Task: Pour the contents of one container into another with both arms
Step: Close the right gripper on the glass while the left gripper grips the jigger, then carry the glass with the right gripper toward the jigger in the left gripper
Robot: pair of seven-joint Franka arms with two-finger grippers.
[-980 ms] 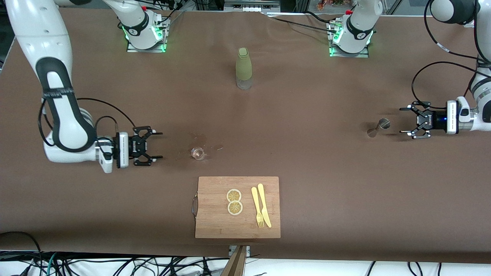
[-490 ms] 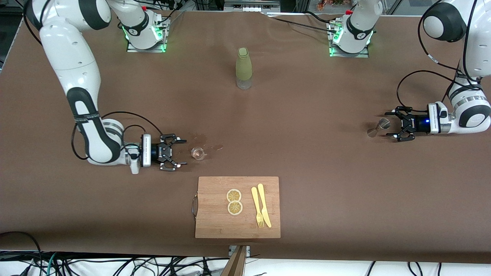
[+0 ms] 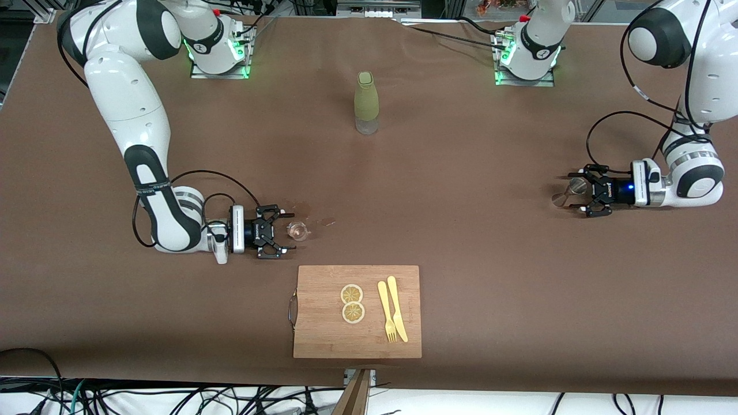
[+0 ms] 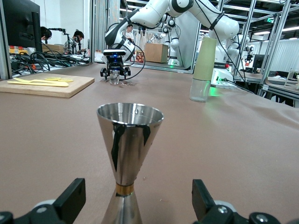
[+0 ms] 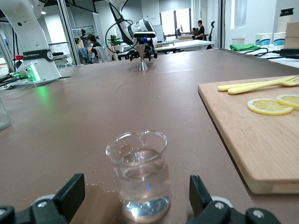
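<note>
Fingers spread beside glass cup, jigger

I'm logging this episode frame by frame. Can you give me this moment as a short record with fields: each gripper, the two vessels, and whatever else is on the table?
right gripper: low at the table, fingers open on either side of the glass cup, not closed
left gripper: low at the table, fingers open around the jigger
glass cup: upright on the table, clear liquid inside
jigger: upright, silver
bottle: olive-green, upright, farther from the front camera than the cup
cutting board: holds two lemon slices, a yellow fork and knife
pour: not yet begun
</note>
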